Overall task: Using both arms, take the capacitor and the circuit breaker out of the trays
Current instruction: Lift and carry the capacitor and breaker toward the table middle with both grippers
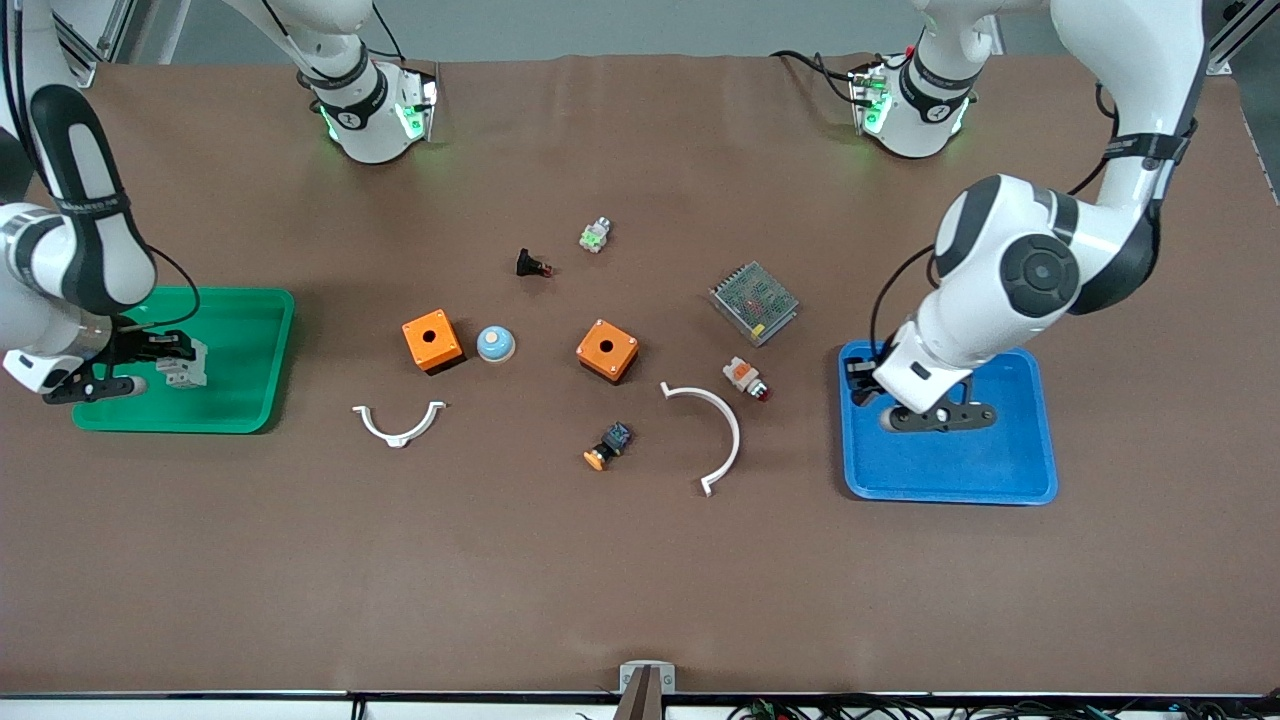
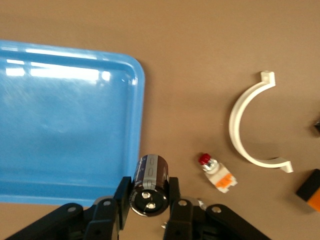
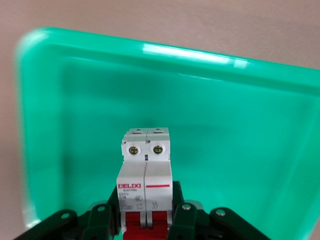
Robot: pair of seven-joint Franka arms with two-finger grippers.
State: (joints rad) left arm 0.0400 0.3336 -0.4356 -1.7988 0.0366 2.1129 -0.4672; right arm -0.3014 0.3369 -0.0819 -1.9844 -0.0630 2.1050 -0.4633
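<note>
our left gripper (image 2: 150, 202) pinches the stubby black cylindrical capacitor (image 2: 149, 184) over the blue plastic tray (image 2: 65, 125) rim; smooth, likely slippery. our right gripper (image 3: 146, 220) clamps the rigid white-and-red rectangular circuit breaker (image 3: 145, 185) above the green plastic tray (image 3: 240, 130), flat sides gripping well.
</note>
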